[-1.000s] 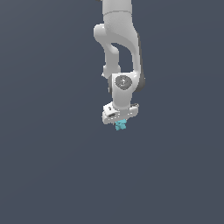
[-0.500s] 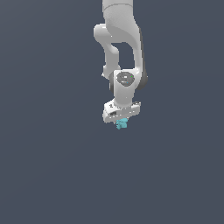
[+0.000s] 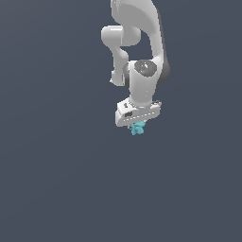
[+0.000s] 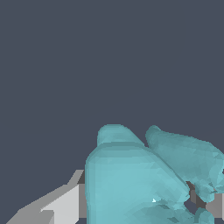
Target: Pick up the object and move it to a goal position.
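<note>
The object (image 3: 138, 128) is a small turquoise, lumpy figurine-like thing hanging just under the white hand of the arm in the exterior view. My gripper (image 3: 137, 126) is shut on the object, with its fingers mostly hidden behind the hand and the object. In the wrist view the object (image 4: 144, 179) fills the lower middle and right as large cyan lobes. One grey-white finger (image 4: 61, 205) shows beside it.
The white arm (image 3: 142, 56) comes down from the top of the exterior view. Behind and below it there is only a uniform dark grey-blue surface (image 3: 56, 179), with no other thing in sight.
The arm has shifted slightly toward the exterior view's right and a little upward, carrying the object with it. The grip on the object looks unchanged.
</note>
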Controlling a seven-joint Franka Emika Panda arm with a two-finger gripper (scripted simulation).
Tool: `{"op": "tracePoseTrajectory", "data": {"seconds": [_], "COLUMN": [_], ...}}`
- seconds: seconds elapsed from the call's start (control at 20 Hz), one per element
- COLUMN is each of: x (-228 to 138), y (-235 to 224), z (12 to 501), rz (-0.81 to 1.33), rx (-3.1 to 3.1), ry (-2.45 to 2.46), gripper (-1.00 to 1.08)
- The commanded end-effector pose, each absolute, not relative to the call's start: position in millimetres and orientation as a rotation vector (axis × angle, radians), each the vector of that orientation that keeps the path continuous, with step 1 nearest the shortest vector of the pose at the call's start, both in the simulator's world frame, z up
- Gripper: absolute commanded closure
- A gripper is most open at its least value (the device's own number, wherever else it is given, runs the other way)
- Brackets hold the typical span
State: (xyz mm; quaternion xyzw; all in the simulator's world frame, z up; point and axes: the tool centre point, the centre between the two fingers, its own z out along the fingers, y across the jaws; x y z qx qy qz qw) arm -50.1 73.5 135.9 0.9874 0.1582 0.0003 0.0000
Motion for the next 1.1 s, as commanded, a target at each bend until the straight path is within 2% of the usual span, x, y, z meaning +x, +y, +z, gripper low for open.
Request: {"op": "tracePoseTrajectory", "data": {"seconds": [0.0, 1.05], "x": [-44.6, 4.9], "y": [81.3, 141.9], "z": [160.8, 355.8], "rz": [0.001, 0.000], "rx": [3.102, 3.102], "ry": [0.497, 0.496], "gripper": [1.08, 1.08]}}
